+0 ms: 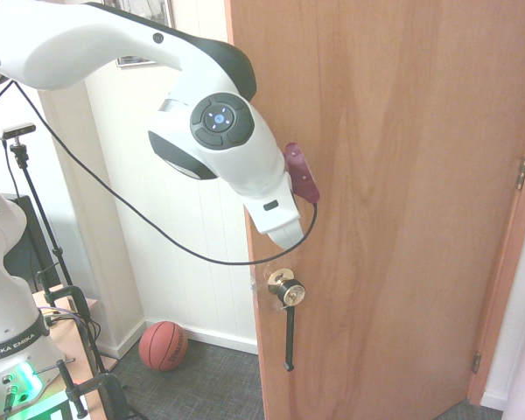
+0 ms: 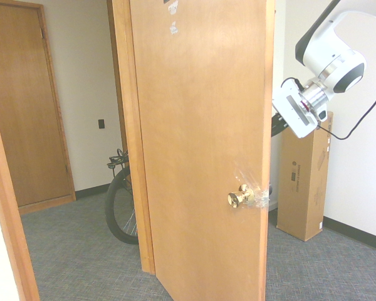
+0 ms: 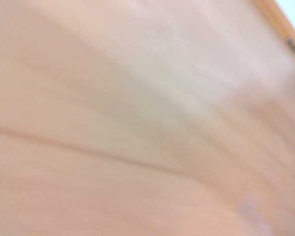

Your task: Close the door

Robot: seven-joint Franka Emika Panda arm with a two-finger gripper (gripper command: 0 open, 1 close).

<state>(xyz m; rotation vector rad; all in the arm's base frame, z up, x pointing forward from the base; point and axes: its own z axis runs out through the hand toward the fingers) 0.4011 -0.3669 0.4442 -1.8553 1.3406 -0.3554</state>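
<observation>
The door (image 1: 402, 175) is tall, of light orange-brown wood, and stands partly open on its hinges (image 1: 522, 172). Its brass knob (image 1: 286, 289) carries a thin black strap (image 1: 289, 337) that hangs straight down. From the other side, the door (image 2: 200, 125) shows a second brass knob (image 2: 238, 197) near its free edge. My gripper (image 1: 280, 223) is right at the door face, above the knob and near the free edge. In the second exterior view the gripper (image 2: 277, 125) is mostly visible beyond the door's edge. Blurred wood grain of the door (image 3: 137, 123) fills the wrist view.
A basketball (image 1: 164, 345) lies on the floor by the white panelled wall (image 1: 184, 219). On the door's other side a bicycle wheel (image 2: 122, 207) leans near the frame. A tall cardboard box (image 2: 304, 182) stands against the wall, and a second wooden door (image 2: 25, 106) is shut.
</observation>
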